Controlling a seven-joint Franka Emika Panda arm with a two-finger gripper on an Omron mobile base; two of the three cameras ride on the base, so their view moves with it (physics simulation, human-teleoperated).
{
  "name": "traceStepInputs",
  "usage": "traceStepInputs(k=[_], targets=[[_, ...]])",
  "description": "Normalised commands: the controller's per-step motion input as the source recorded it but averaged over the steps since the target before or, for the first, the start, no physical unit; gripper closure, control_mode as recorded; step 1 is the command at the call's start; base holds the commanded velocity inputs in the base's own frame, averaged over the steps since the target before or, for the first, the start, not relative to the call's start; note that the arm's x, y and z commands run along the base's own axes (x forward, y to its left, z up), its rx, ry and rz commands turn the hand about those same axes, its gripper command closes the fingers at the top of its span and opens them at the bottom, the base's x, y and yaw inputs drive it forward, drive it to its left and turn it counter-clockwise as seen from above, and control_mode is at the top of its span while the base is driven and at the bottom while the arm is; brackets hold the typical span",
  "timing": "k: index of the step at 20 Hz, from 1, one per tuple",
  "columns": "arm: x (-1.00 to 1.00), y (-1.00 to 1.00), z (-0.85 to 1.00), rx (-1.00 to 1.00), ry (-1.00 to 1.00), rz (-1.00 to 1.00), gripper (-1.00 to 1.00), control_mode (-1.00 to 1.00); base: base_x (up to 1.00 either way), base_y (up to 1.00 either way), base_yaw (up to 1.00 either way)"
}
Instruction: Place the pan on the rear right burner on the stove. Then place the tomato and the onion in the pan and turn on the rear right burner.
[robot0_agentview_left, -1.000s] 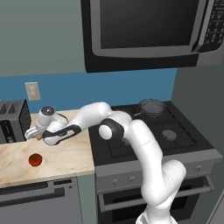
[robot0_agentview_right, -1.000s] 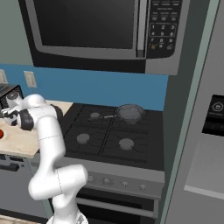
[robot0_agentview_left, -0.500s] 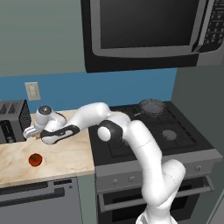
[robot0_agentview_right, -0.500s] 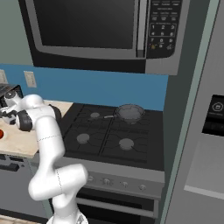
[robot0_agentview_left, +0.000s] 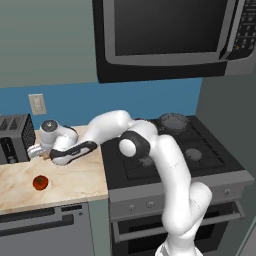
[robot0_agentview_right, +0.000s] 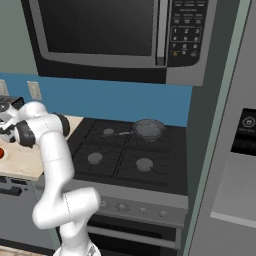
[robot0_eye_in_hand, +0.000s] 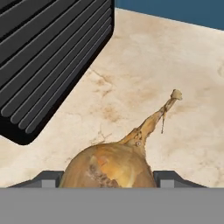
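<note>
Since the earlier frame little has shifted; the arm remains low over the counter (robot0_agentview_left: 75, 180) beside the toaster (robot0_agentview_left: 15, 137). The gripper (robot0_eye_in_hand: 108, 177) is closed around the onion (robot0_eye_in_hand: 107, 164) on the counter. The bulb is judged light, firm, papery-slick; grip across its widest part.

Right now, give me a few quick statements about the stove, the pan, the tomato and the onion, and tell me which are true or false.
1. The pan sits on the rear right burner of the stove. True.
2. The tomato is in the pan. False: it lies on the counter.
3. The onion sits between the fingers of the gripper. True.
4. The onion is on the stove. False: it is over the counter, near the toaster.
5. The microwave hangs above the stove. True.
</note>
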Motion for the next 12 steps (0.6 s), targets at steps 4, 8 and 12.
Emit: traceStepInputs(k=[4, 8, 12], targets=[[-0.26, -0.5, 0.4, 0.0, -0.09, -0.09, 1.0, -1.0, 0.0, 0.0, 0.0], [-0.23, -0.41, 0.33, 0.0, -0.1, -0.08, 1.0, -1.0, 0.0, 0.0, 0.0], [-0.12, -0.37, 0.31, 0.0, -0.12, -0.07, 1.0, -1.0, 0.0, 0.0, 0.0]])
